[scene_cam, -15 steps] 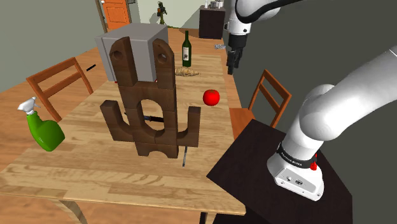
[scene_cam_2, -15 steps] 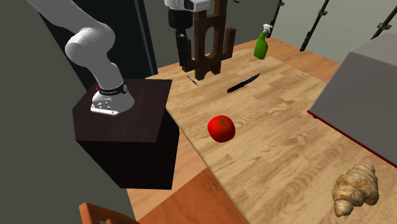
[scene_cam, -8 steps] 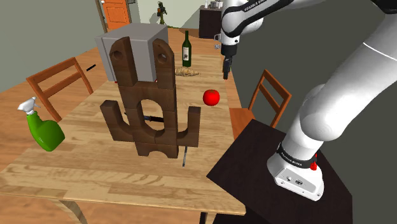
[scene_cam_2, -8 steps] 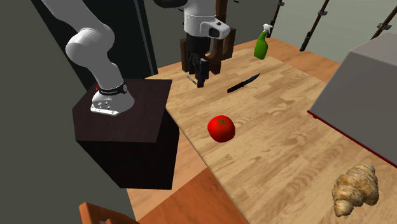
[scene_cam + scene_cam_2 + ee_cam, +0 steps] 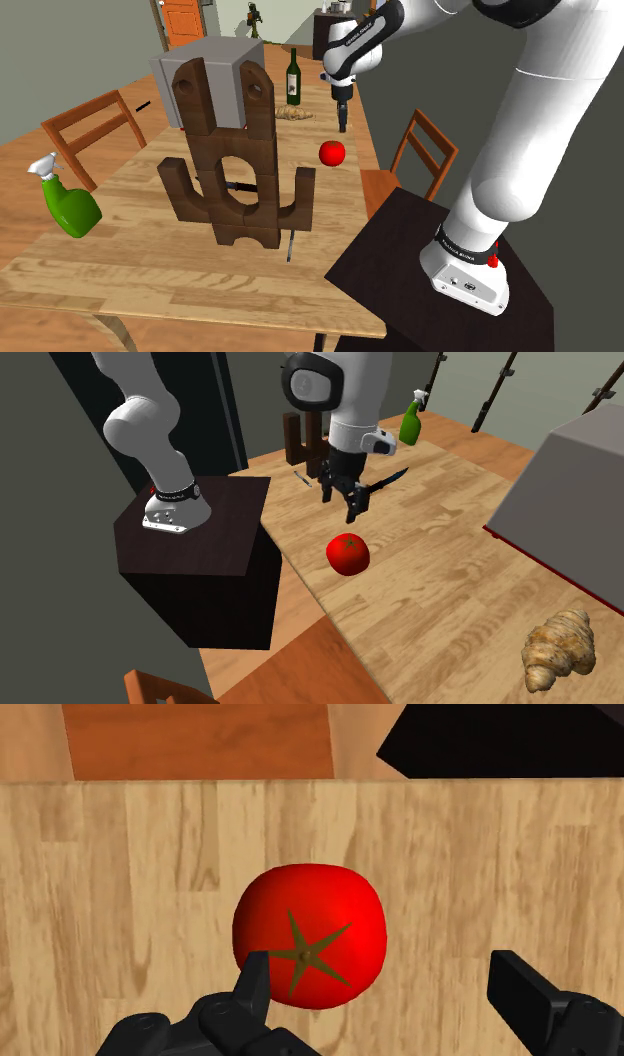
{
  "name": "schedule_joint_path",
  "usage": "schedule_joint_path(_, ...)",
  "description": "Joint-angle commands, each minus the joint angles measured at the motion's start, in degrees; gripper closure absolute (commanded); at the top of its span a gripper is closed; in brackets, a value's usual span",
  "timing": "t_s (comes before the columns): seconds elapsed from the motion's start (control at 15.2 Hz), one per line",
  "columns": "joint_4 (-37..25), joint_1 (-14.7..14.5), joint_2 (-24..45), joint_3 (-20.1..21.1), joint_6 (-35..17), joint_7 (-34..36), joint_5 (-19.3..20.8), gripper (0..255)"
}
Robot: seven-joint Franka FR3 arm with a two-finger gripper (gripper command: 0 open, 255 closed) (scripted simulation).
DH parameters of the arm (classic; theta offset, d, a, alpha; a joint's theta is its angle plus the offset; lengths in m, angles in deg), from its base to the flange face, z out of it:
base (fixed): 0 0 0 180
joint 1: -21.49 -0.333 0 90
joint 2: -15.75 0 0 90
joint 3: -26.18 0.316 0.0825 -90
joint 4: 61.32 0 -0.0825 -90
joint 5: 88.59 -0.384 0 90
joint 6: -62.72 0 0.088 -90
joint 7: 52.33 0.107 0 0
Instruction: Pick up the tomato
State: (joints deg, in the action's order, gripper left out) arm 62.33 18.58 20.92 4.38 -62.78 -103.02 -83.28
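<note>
On the wooden tabletop (image 5: 440, 552) near the dark stand (image 5: 200, 547), the red tomato (image 5: 347, 554) sits with the gripper (image 5: 352, 512) hovering at its twelve o'clock in the second exterior view, fingers (image 5: 250, 989) spread apart, clasping nothing.

The tomato (image 5: 332, 152) is round, smooth and bright red, a little wider than it is tall, with a glossy skin that shades darker toward its underside. A small olive-green, star-shaped calyx (image 5: 303, 957) crowns it. The calyx faces upward, so the fruit sits upright. The tomato (image 5: 347, 554) looks whole and unmarked. It rests directly on the light wooden tabletop (image 5: 440, 587), close to one long edge of that tabletop, with bare wood all around it and nothing touching it (image 5: 310, 934).
</note>
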Motion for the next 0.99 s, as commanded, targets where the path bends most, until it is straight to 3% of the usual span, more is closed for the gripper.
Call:
schedule_joint_path(0.0,-2.88,0.47,4.71,0.2,-1.67,-4.29,-1.14,0)
schedule_joint_path(0.2,-6.84,1.37,10.1,0.99,-2.96,-8.56,-2.35,0)
schedule_joint_path(0.79,-5.49,1.98,13.93,1.62,-7.97,-8.95,-3.68,0)
schedule_joint_path(0.86,-5.57,1.96,13.95,1.64,-7.91,-8.92,-3.68,255)
schedule_joint_path(0.92,-5.61,1.96,13.97,1.64,-7.9,-8.93,-3.69,255)
